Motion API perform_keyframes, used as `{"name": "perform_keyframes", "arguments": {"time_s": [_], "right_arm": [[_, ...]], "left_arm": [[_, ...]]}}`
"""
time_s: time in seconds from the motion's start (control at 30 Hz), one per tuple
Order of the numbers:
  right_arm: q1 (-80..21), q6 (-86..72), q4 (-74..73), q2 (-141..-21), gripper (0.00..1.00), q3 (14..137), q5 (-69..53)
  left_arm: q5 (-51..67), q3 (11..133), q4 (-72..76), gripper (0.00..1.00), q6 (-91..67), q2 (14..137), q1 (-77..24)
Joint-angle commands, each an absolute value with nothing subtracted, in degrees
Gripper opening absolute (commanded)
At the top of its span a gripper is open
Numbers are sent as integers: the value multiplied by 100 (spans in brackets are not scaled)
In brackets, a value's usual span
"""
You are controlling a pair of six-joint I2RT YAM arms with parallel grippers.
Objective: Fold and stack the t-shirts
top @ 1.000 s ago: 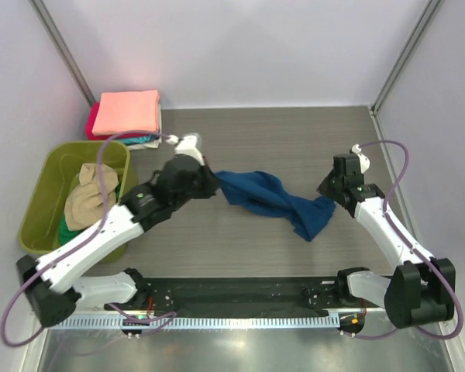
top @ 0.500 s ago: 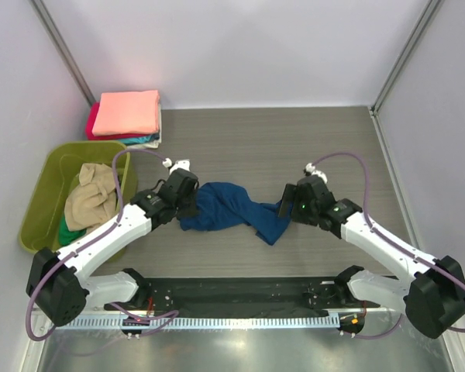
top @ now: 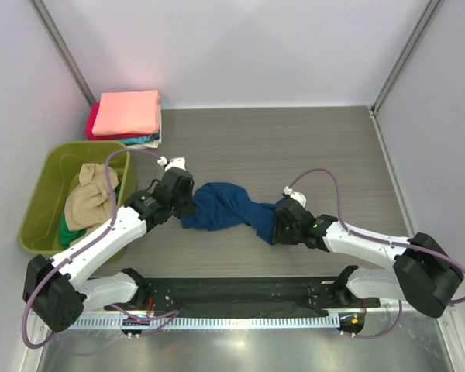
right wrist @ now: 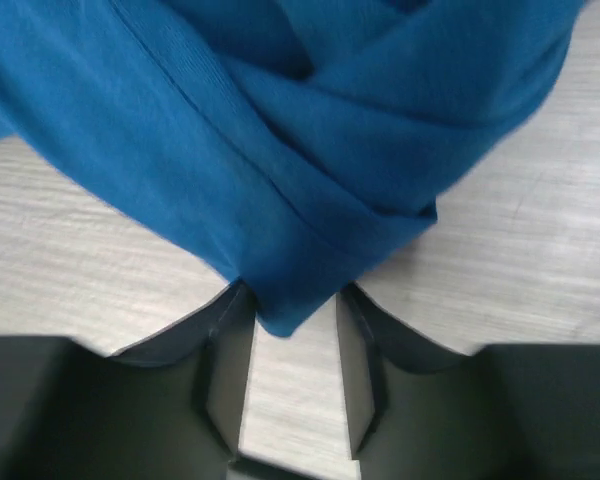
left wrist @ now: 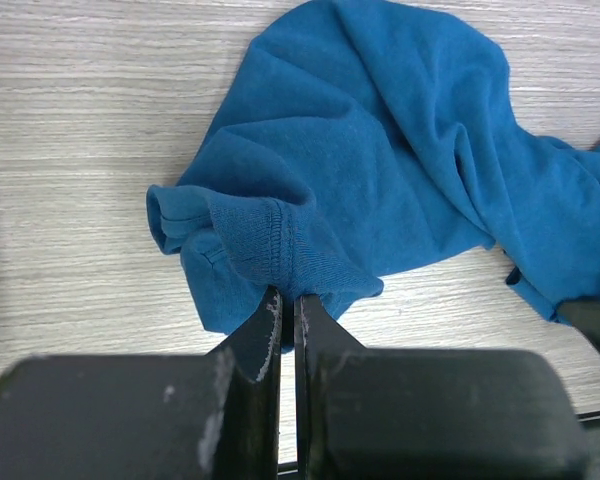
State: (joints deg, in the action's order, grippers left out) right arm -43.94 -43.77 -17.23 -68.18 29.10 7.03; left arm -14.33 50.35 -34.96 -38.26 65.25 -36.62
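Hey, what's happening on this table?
Two robot arms are working on a blue shirt that lies crumpled on the table. The left gripper pinches its hem, and the other end sits between the fingers of the right gripper. A stack of folded shirts sits in the far left corner, and a tan shirt lies in the green tub.

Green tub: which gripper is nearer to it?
Left. The left gripper is just right of the green tub, its fingers shut on the blue shirt's left end. The right gripper is at the shirt's other end, much farther right.
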Motion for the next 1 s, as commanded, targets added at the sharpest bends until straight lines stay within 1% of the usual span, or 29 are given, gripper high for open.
{"name": "perform_keyframes", "arguments": {"time_s": [0.0,0.03,0.13,0.17,0.2,0.23,0.3,0.37,0.4,0.43,0.5,0.53,0.57,0.6,0.67,0.73,0.77,0.8,0.83,0.87,0.9,0.93,0.97], "right_arm": [[-4430,-4272,-1186,-6943,38,3128,1142],[-4421,-4219,-1187,-6969,35,3233,1238],[-4430,-4149,-1195,-6978,20,3331,1327],[-4430,-4131,-1204,-6979,9,3357,1336],[-4430,-4113,-1213,-6944,3,3357,1336],[-4430,-4087,-1248,-6909,1,3427,1327],[-4430,-4026,-1597,-6751,1,3585,1353],[-4438,-3903,-1984,-6347,1,3980,1476],[-4430,-3868,-2430,-6180,1,4147,1668],[-4421,-3806,-2678,-5865,1,4566,1792],[-4412,-3631,-3353,-5661,1,5025,2247],[-4360,-3578,-3558,-5547,1,5506,2424],[-4298,-3438,-3751,-5529,1,5737,2539],[-4220,-3367,-4049,-5528,1,6148,2723],[-3729,-3226,-4244,-5555,1,6450,2804],[-3106,-3103,-4385,-5607,1,6740,2419],[-2372,-3059,-4403,-5764,1,6785,2121],[-2008,-3024,-4395,-5870,1,6820,1848],[-1682,-3015,-4386,-6036,1,6794,1306],[-1061,-3015,-4307,-6404,1,6742,1049],[-829,-3015,-4228,-6651,9,6585,811],[-617,-3032,-4114,-6845,48,6461,434],[-476,-3058,-3974,-7021,68,6347,344]], "left_arm": [[-1441,5159,-3471,0,-3727,6311,-3612],[-1502,5229,-3515,0,-3700,6293,-3612],[-1564,5326,-3656,0,-3630,6179,-3604],[-1582,5352,-3682,0,-3621,6135,-3595],[-1591,5370,-3717,0,-3604,6109,-3595],[-1600,5388,-3735,0,-3586,6091,-3586],[-1670,5597,-3945,0,-3507,6030,-3577],[-1784,5870,-4182,0,-3411,5951,-3577],[-1941,6245,-4445,0,-3288,5854,-3577],[-2021,6440,-4569,0,-3191,5810,-3577],[-2248,7150,-4886,0,-2902,5740,-3568],[-2293,7424,-4965,0,-2787,5748,-3577],[-2329,7662,-5105,0,-2673,5783,-3568],[-2390,8143,-5167,0,-2480,5870,-3568],[-2478,8541,-5351,0,-2312,5994,-3525],[-2628,8946,-5405,0,-2101,6186,-3446],[-2611,8999,-5370,0,-2057,6248,-3263],[-2515,8991,-5318,0,-2004,6327,-3122],[-2087,8930,-5274,0,-2013,6511,-2720],[-1735,8860,-5178,0,-2047,6643,-2490],[-1427,8781,-5133,0,-2100,6775,-2287],[-902,8537,-5072,0,-2196,6898,-1937],[-670,8421,-4976,1,-2249,7221,-1803]]}}
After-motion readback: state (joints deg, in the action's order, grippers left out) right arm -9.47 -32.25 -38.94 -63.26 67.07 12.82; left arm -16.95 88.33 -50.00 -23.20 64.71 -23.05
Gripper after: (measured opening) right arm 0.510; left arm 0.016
